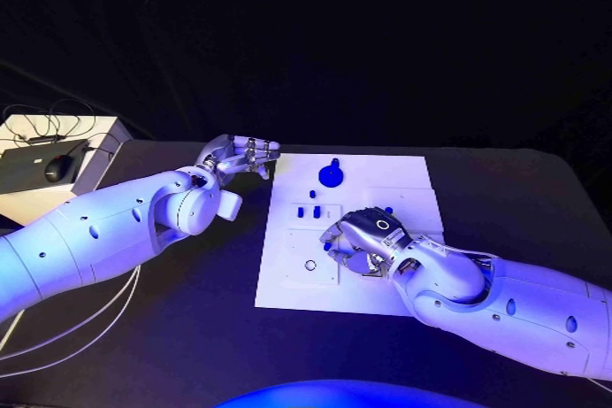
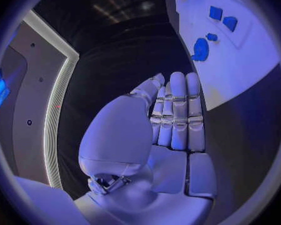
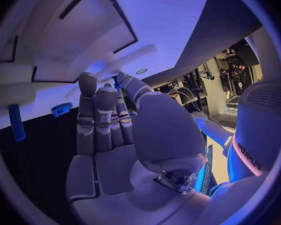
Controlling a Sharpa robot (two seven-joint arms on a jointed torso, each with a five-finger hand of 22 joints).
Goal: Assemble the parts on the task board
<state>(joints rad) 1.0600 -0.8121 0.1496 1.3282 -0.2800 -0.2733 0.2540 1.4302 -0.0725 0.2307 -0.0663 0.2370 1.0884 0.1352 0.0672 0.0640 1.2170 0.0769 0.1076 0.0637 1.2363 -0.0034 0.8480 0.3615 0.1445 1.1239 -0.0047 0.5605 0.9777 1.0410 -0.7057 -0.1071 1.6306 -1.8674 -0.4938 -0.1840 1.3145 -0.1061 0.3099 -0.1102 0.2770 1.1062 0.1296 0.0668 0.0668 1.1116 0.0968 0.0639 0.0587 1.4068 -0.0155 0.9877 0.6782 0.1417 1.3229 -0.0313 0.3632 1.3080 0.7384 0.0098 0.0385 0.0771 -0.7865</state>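
White task board (image 1: 383,182) lies mid black table (image 1: 510,187). Right hand (image 1: 363,240) over board's middle, fingers curled down; small blue part (image 3: 120,80) between opening fingertips in right wrist view. Left hand (image 1: 240,153) hovers just off board's far left corner, fingers straight, pressed side by side, holding nothing. Large round blue part (image 1: 331,173) rests near board's far edge; two small blue pegs (image 1: 309,211) stand mid board, just beside right hand. Laptop (image 1: 32,165) and mouse (image 1: 57,167) on side stand.

Board centre (under right hand (image 1: 367,240)) hidden
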